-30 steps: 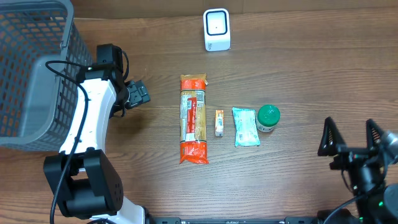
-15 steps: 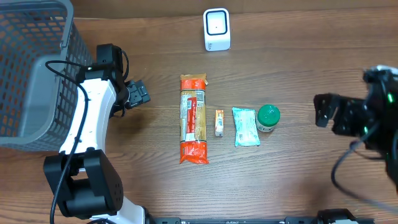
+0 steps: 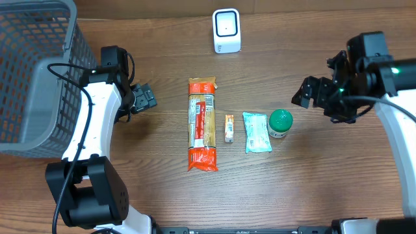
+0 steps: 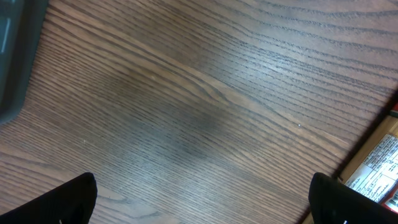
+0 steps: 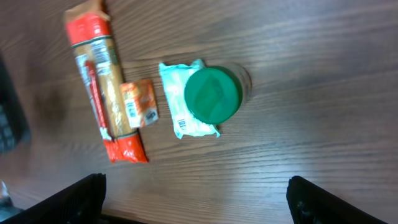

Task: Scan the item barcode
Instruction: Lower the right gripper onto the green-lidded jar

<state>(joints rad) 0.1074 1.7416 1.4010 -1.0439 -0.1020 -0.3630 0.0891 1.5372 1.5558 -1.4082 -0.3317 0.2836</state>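
Four items lie in a row at mid-table: a long orange pasta packet (image 3: 202, 123), a small orange sachet (image 3: 229, 128), a pale teal packet (image 3: 256, 132) and a green-lidded jar (image 3: 280, 122). The white scanner (image 3: 226, 30) stands at the back. My right gripper (image 3: 311, 92) hovers open just right of the jar, holding nothing. Its wrist view looks down on the jar's lid (image 5: 212, 94), the teal packet (image 5: 180, 93), the sachet (image 5: 140, 104) and the pasta packet (image 5: 99, 81), all beyond the open right gripper (image 5: 199, 199). Left of the pasta, my left gripper (image 3: 144, 97) is open and empty over bare wood.
A grey mesh basket (image 3: 32, 71) fills the far left, with its corner (image 4: 12, 56) at the edge of the left wrist view. The pasta packet's label (image 4: 379, 168) shows at that view's right edge, beyond the open left gripper (image 4: 202, 199).
My right arm has swung up from the front right corner to just right of the green-lidded jar. The left arm and the items have not moved.
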